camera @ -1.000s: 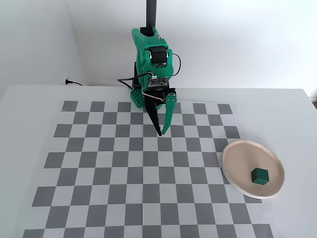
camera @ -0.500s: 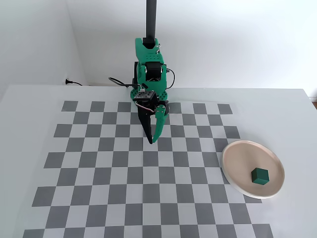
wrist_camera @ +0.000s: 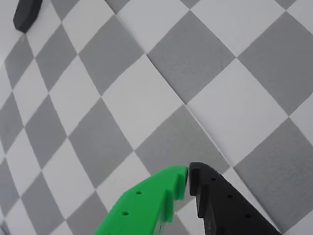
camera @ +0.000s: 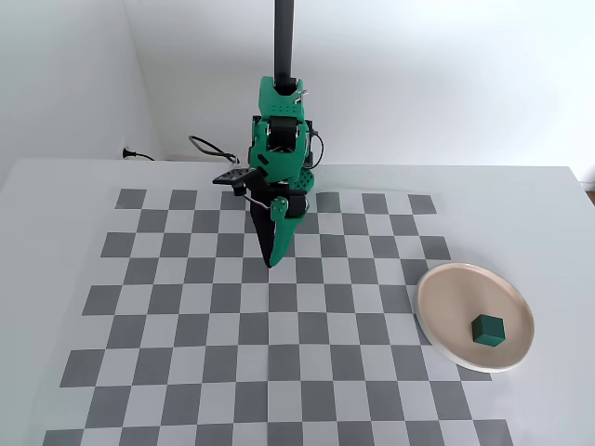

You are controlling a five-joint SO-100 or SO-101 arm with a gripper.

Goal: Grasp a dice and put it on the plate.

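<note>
In the fixed view the dark green dice (camera: 487,329) lies on the beige-pink plate (camera: 446,297) with a white rim, at the right of the checkered board. My gripper (camera: 271,263) hangs over the board's upper middle, pointing down, far left of the plate. In the wrist view the gripper (wrist_camera: 189,177) has one green finger (wrist_camera: 161,196) and one black finger (wrist_camera: 220,205) with their tips touching and nothing between them. Dice and plate are out of the wrist view.
The grey-and-white checkered board (camera: 186,325) covers the white table. A black post (camera: 284,37) rises behind the arm's base. A dark object (wrist_camera: 27,13) shows at the wrist view's top left. A cable (camera: 200,147) runs along the back wall.
</note>
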